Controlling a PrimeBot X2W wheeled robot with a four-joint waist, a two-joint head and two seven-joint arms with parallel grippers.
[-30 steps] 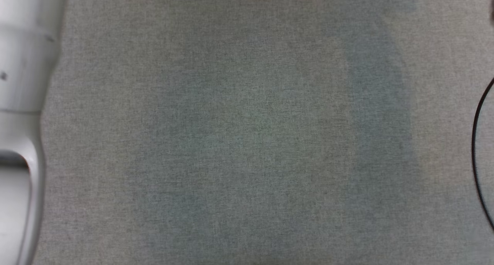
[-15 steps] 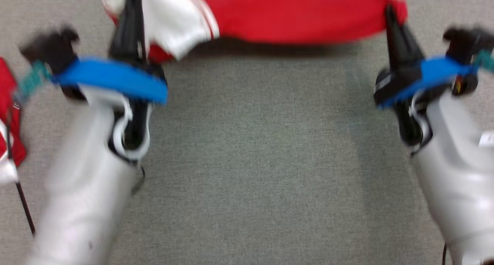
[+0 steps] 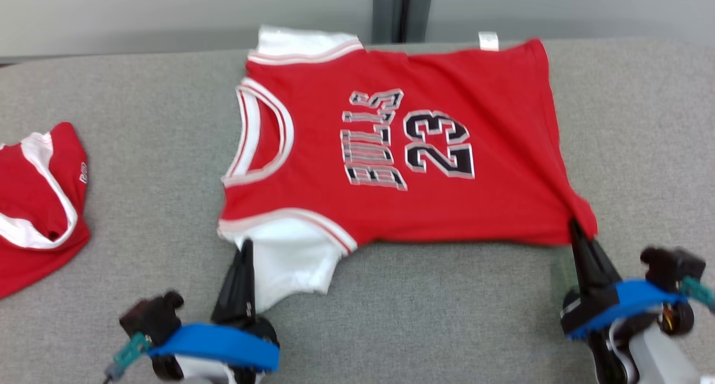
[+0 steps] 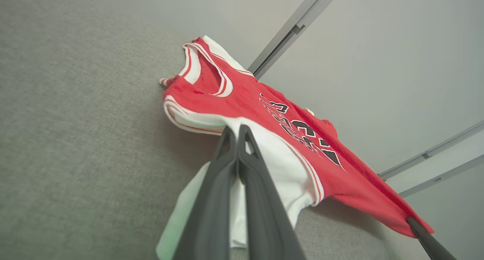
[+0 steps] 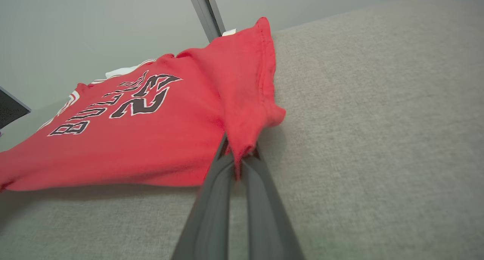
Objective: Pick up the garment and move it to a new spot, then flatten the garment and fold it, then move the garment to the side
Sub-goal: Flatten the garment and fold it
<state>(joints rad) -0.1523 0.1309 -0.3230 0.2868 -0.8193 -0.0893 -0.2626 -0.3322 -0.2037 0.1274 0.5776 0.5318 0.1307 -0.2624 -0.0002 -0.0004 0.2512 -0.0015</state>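
View tilted up, jersey reaches table rim

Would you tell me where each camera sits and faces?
Head view: on the head, looking down at the jersey; left tool and right tool show.
Left wrist view: on that wrist, along its shut tool, at the white sleeve.
Right wrist view: on that wrist, along its shut tool, at the red corner.
Shared: the jersey.
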